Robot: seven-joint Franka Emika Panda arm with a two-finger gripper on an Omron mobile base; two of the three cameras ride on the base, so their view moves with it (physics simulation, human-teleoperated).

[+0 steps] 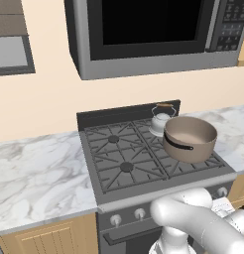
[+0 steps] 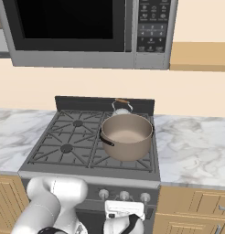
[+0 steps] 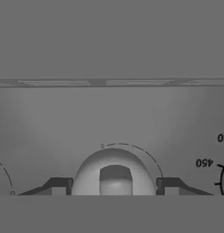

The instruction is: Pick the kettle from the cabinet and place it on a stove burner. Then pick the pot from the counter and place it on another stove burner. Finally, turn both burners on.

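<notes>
So I've got my gripper (image 3: 114, 186) down at the stove's front panel, a fingertip on each side of a round knob (image 3: 114, 175), jaws partway open with what looks like a small gap either side, so I can't tell if I've actually got a hold on it. Both vessels are already on the stove (image 1: 119, 158): the pot (image 1: 189, 138) sits on the front right burner, around 2 o'clock on the cooktop in the left base view, and the kettle (image 1: 160, 119) is just behind it at about 1 o'clock, near or touching the pot's rim, can't say which. What worries me: there's a row of knobs, and if this isn't one that feeds a burner with something on it, I'll light a bare grate. The numbers at 3 o'clock in the hand view look like a temperature dial, so grabbing that neighbour would be wrong too. If I twist before the pads seat, I'd guess they'll just skate round the knob. Count: one kettle, one pot, four burners I can make out, three knobs visible in the right base view, two more at the left end in the left one.
</notes>
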